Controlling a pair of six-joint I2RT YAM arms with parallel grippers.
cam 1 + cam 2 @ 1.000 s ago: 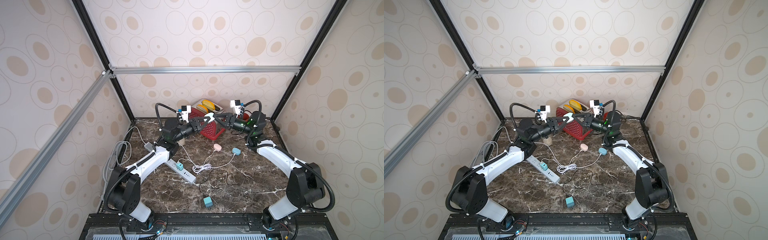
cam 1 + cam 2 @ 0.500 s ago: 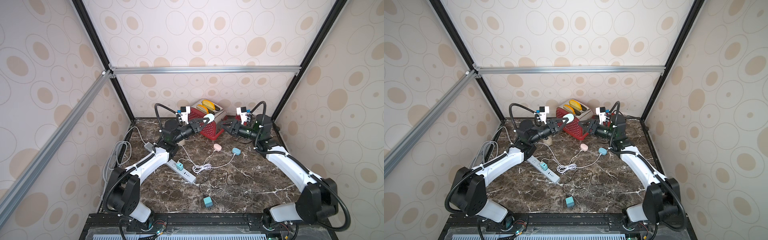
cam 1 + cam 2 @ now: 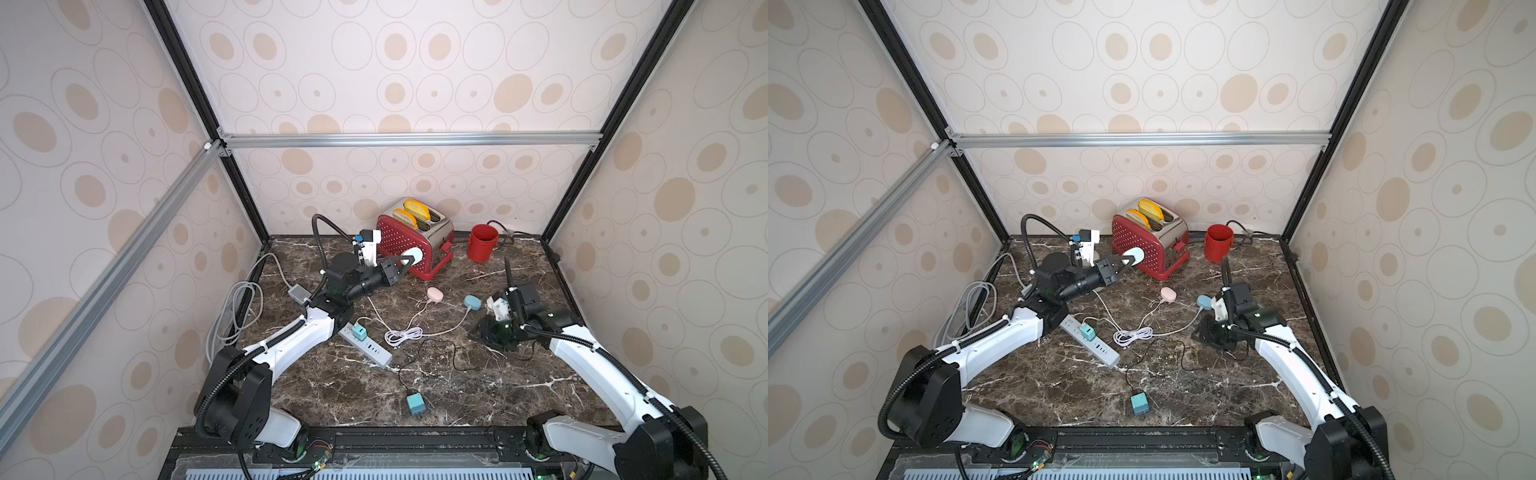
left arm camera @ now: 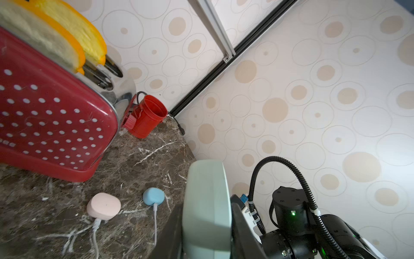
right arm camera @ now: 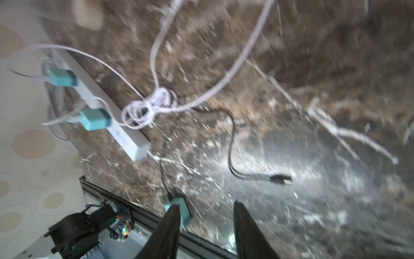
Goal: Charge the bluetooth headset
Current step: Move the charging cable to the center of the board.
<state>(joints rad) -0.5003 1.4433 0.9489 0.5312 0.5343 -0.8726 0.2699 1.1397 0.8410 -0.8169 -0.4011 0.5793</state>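
1. Bench (image 3: 457,386): dark veined marble. The thin black cable (image 5: 230,134) barely shows against it in both top views, so a reach aimed from there could miss.
2. Toaster (image 3: 409,245): stands just beyond the left pincer (image 3: 1130,259). A forward swing could knock the held thing against its red side.
3. Strip (image 3: 365,343): lies below and behind the left pincer. White cables (image 3: 403,334) are bundled between it and the right pincer (image 5: 206,204). A low sweep could snag them and drag the pink case (image 3: 435,294) and blue case (image 3: 472,302) they feed.
4. Left pincer: clamped on the pale case (image 4: 206,208), which I take to be the headset's, held aloft clear of the bench. The grip is on its broad faces, so a plug pushed in hard could twist it or slide it out. Its charging port shows in no view.
5. Right pincer: jaws apart and empty, tilted down low over the bench. Its wrist view is blurred, so height above the marble is hard to judge, and the fingertips could jam on the stone.
6. Adapter (image 3: 415,404): on the bench near the right pincer, at the black cable's other end and not in the strip. One finger partly hides it in the wrist view.
7. Plug (image 5: 281,179): lies flat just ahead of the right pincer. It is small, so closing could pinch only the cord or flick the plug away. Which face is up is too blurred to tell.
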